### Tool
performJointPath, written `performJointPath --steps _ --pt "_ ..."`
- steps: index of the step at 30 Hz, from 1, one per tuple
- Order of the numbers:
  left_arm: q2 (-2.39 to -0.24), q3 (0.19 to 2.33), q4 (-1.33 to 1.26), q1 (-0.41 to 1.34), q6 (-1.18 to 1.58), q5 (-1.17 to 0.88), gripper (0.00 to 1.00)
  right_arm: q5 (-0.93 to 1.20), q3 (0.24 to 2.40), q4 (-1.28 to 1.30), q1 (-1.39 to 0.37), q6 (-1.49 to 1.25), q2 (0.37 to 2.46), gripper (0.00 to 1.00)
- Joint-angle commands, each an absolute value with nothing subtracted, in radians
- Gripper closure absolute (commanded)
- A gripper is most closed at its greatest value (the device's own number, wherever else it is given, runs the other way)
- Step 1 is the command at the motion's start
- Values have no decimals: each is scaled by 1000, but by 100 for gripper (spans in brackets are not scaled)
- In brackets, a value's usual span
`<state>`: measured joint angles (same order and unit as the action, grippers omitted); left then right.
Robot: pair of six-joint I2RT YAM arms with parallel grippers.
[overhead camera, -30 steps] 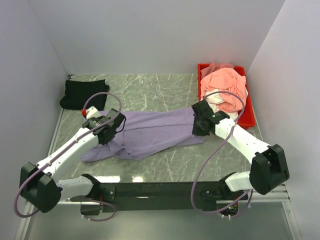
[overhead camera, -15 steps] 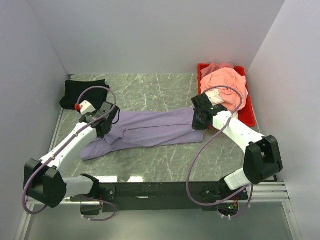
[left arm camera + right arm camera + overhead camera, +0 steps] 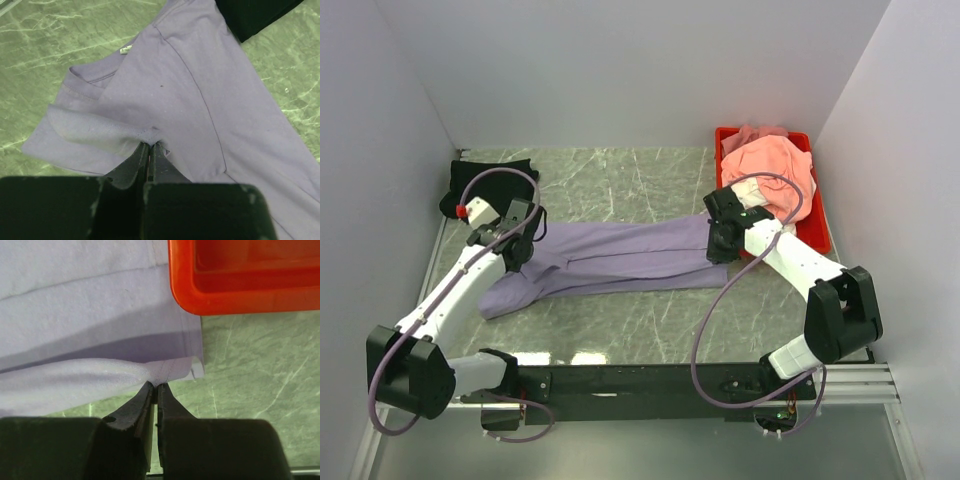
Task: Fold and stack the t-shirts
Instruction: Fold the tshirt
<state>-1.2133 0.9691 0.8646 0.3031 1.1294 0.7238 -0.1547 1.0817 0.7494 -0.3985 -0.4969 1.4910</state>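
The lavender-purple t-shirt lies spread lengthwise across the middle of the marbled table, pulled out between the two arms, its collar end toward the left and its hem toward the right. The left gripper sits at the collar end, jaws pressed together on a small raised fold of the purple cloth just below the neckline, so that the fabric puckers up into a ridge at the fingertips while the rest of the shirt lies flat beyond them. The right gripper is at the opposite end, its jaws nearly closed and pinching the stitched hem near its corner, the cloth bunching into a soft roll to the left of the tips. That hem corner lies close beside the near corner of the red tray, which holds the salmon-pink t-shirt in a crumpled heap. The black t-shirt rests folded at the far left of the table, just beyond the left gripper
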Motion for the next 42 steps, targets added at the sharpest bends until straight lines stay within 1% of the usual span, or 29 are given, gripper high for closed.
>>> performJointPath --steps 1,5,11,14,18,24,27,29,31,35,37,42 --pt "-1170 989 867 295 1118 753 100 -183 1103 805 -388 -468 1471 97" --pt "-1151 1017 949 295 1152 761 100 -153 1077 842 -388 -454 1437 97" --pt "-1075 1005 1090 295 1213 765 100 -14 1002 896 -391 -437 1355 96" --pt "-1043 989 1088 295 1213 762 100 23 988 916 -391 -430 1339 97" --pt "-1040 983 991 295 1166 738 100 15 1005 916 -390 -422 1362 96" --pt "-1147 1035 960 295 1152 776 100 -43 1107 884 -387 -431 1445 96" --pt "-1216 1055 965 285 1161 859 100 -81 1172 887 -379 -422 1505 95" --pt "-1265 1083 970 279 1186 867 100 -97 1219 881 -376 -417 1543 95" --pt "-1288 1088 913 276 1142 847 100 -109 1250 884 -373 -417 1568 95" --pt "-1348 1069 703 267 1034 804 100 -100 1290 868 -361 -417 1618 95" --pt "-1373 1075 664 258 993 772 100 -103 1301 862 -354 -416 1632 95" --pt "-1480 1126 664 233 968 795 99 -112 1338 853 -341 -416 1683 95"
